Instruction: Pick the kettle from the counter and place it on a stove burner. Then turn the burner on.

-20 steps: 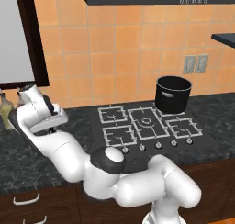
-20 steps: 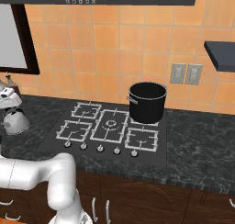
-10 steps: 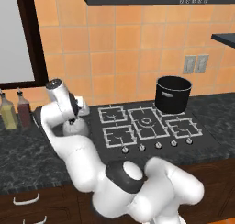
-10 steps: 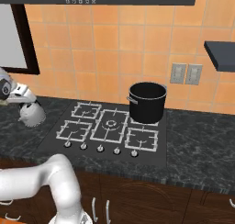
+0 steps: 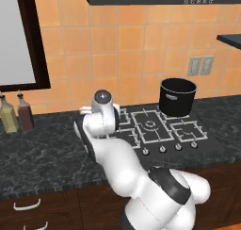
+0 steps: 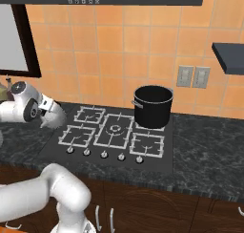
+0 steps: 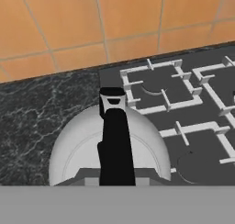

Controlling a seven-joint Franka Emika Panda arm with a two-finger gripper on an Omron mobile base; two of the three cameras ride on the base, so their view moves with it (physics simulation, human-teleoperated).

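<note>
— What is seen, from the largest thing down?

— The black marbled counter is seen along the orange tiled wall. The flat black cooktop is set into it, and a large black pot is stood on the back right grate.

— Where is the kettle found?

— The silver kettle is held up at the left edge of the cooktop, partly over the counter and just beside the front-left stove burner. It is not set on the grate.

— And the gripper?

— The gripper is placed over the kettle, at its black top handle. The fingers are closed on the handle. Two bottles are stood on the counter at the far left.
</note>
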